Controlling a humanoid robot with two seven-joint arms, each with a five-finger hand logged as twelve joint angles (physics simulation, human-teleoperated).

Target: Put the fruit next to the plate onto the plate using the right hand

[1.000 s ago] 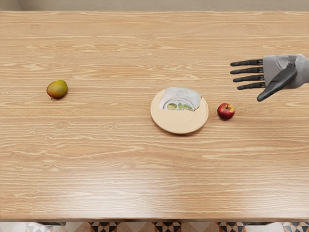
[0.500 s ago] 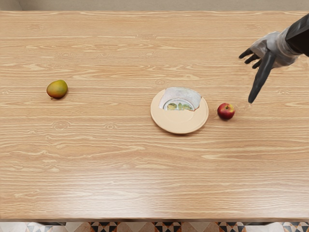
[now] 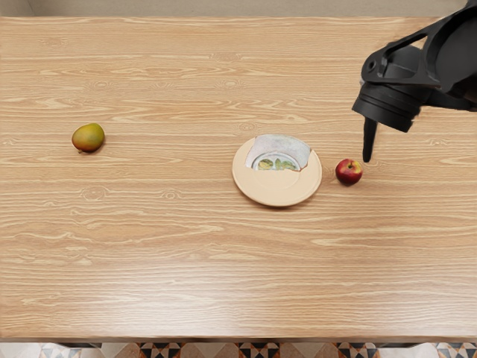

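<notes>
While the apple sits beside the plate, the right hand hovers — clenched or not, unclear.

The right hand seems largely hidden behind its wrist, the arm cropped by the edge.

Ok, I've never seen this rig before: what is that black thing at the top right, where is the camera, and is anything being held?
This is a simulator's render from the robot's head camera, looking down at a slant on a wooden table. The black shape is the robot's right arm, coming in from the right edge. Its right hand is mostly hidden behind the wrist and sits close to the red apple, up and to the right of it in the picture. The apple lies on the table to the right of the tan plate, apart from it. A mango lies far off to the left. Neither fruit is held. The left arm is out of view.
</notes>
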